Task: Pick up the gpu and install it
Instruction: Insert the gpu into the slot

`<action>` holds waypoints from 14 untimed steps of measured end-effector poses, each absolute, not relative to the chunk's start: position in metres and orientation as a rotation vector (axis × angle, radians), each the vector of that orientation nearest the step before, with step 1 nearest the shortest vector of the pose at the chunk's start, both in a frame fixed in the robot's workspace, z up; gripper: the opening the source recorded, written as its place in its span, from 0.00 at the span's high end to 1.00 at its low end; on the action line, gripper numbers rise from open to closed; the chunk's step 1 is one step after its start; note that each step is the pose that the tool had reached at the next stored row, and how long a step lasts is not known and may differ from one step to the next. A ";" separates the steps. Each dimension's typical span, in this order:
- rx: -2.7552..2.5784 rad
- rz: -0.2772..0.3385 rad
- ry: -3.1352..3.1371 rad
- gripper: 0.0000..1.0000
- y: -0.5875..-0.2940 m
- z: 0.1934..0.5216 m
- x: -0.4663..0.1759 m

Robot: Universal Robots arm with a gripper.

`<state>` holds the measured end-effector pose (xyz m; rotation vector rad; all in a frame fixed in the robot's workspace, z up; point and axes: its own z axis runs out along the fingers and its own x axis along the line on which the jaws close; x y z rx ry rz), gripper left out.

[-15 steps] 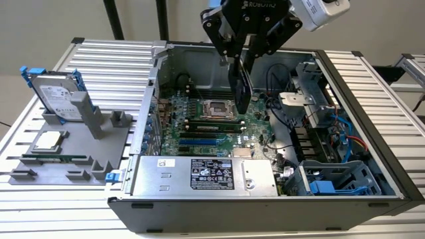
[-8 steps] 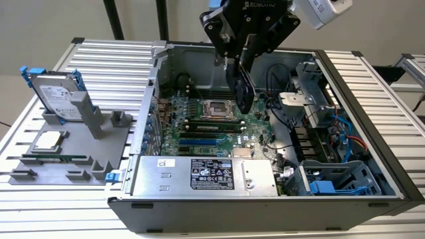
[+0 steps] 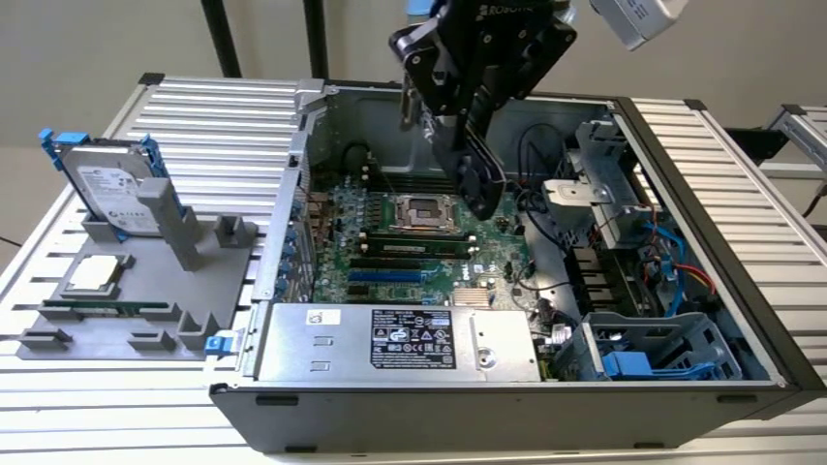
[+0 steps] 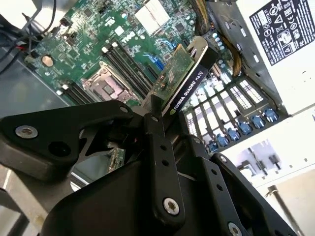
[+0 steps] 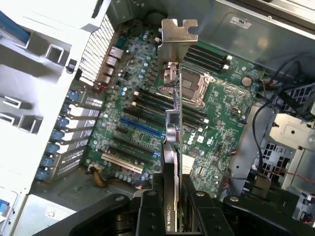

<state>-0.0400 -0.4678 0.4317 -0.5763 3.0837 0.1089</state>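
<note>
The gripper (image 5: 171,196) is clamped narrowly on the gpu (image 5: 173,125), and its black fingers (image 4: 156,128) press the card's two faces at one end. The card hangs over the motherboard (image 5: 123,88), apart from it. It is seen edge-on in the first wrist view, with its silver bracket (image 5: 178,37) at the end farthest from the gripper. In the second wrist view the green board side and the black shroud edge both show, tilted above the motherboard's slot area.

Under the card, the blue slot (image 5: 140,129) and the black slots beside it lie uncovered on the motherboard. The processor socket (image 5: 194,91) sits near the motherboard's middle, flanked by long memory slots.

Along one edge of the motherboard the vented rear wall (image 5: 101,49) of the case rises on the bracket's side. At the opposite edge, loose black cables (image 5: 256,123) hang over the motherboard's border.

In the exterior view the power supply (image 3: 401,339) lies along another edge of the motherboard. A grey tray (image 3: 168,286) with an upright hard drive (image 3: 110,189) stands well apart from the motherboard, outside the case.
</note>
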 end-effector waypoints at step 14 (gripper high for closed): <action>-0.967 0.109 2.994 1.00 -0.468 0.432 -0.040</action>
